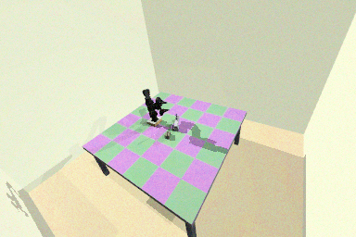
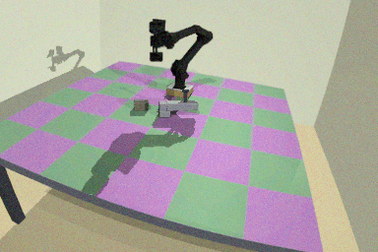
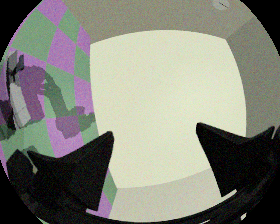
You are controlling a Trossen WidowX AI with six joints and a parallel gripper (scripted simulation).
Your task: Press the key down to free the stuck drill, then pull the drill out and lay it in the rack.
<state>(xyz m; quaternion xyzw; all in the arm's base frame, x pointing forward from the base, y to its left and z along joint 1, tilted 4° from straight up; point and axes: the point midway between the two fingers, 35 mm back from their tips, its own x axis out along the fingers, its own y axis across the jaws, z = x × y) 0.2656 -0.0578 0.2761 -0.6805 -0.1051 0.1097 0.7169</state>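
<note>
1. The black tool [image 1: 164, 106] [image 2: 156, 56] [image 3: 155, 132] is spread wide, raised above the checkered counter [image 1: 185, 156] [image 2: 217, 157] [image 3: 66, 47], pinching nothing.
2. A grey fixture [image 1: 175, 123] [image 2: 178, 106] [image 3: 19, 106] rests near the arm's base [image 1: 158, 121] [image 2: 172, 92]; a pale upright piece [image 2: 185, 95] stands at it, too small to identify as key or drill.
3. A small brownish block [image 1: 168, 135] [image 2: 141, 104] sits nearby, its details blurred.
4. In the wrist view, the frame cuts off the tool's lower parts.

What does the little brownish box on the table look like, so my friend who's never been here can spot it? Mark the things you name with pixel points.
Find the table [image 1: 178, 180] [image 2: 212, 200] with pink and green squares, then the black robot arm [image 1: 153, 106] [image 2: 197, 49] standing on it. Near the arm's foot is a small, boxy, grey-brown block [image 1: 168, 135] [image 2: 141, 105]. It's much shorter than the long pale-grey piece [image 1: 175, 124] [image 2: 179, 106] beside it.
</note>
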